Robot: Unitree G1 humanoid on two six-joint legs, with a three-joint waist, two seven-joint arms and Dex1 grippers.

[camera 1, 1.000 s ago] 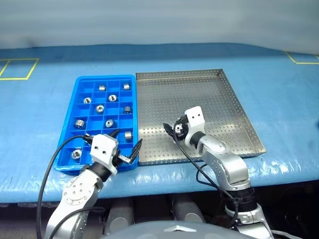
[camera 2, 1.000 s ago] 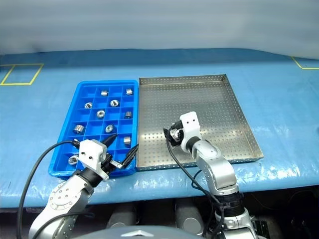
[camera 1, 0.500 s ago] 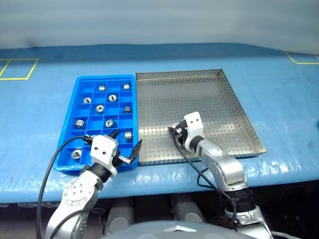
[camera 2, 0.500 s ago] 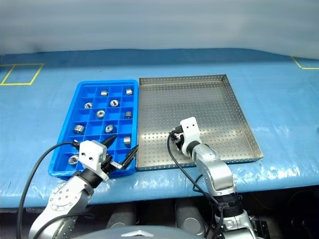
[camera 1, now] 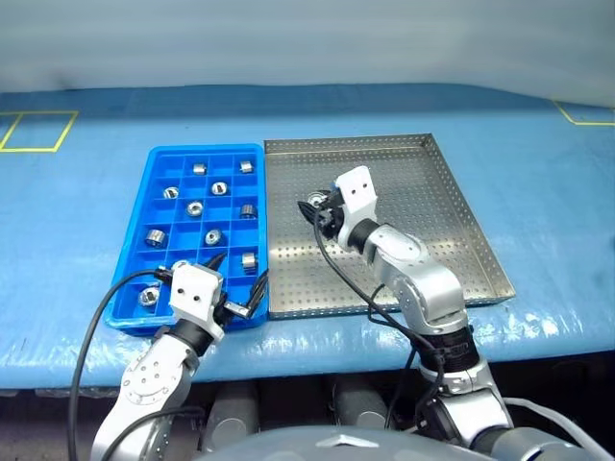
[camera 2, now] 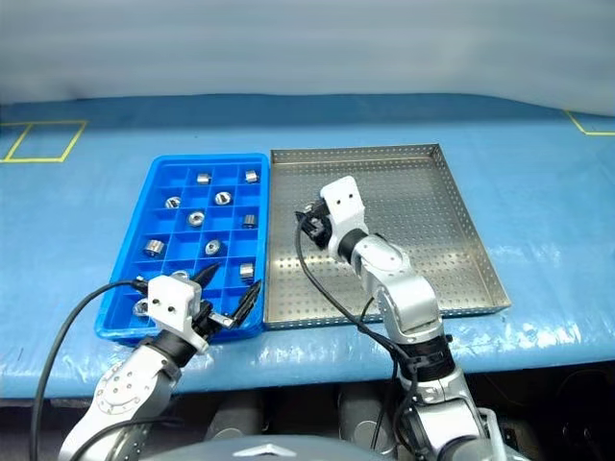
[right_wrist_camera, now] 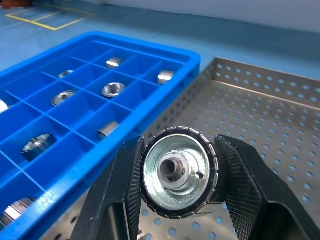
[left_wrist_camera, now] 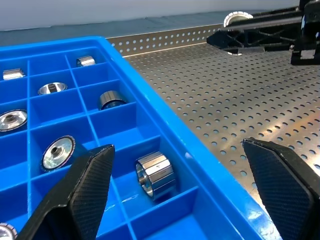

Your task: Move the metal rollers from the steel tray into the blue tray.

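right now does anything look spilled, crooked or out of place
Nothing stands out. The rollers sit in separate compartments of the blue tray, some on end, some on their sides. The steel tray lies square beside it. The right gripper holds one roller above the steel tray.

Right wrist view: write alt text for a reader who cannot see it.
The right end effector grips a shiny metal roller between its two black fingers, held above the perforated steel tray. Beside it lies the blue tray, with several rollers already in its compartments.
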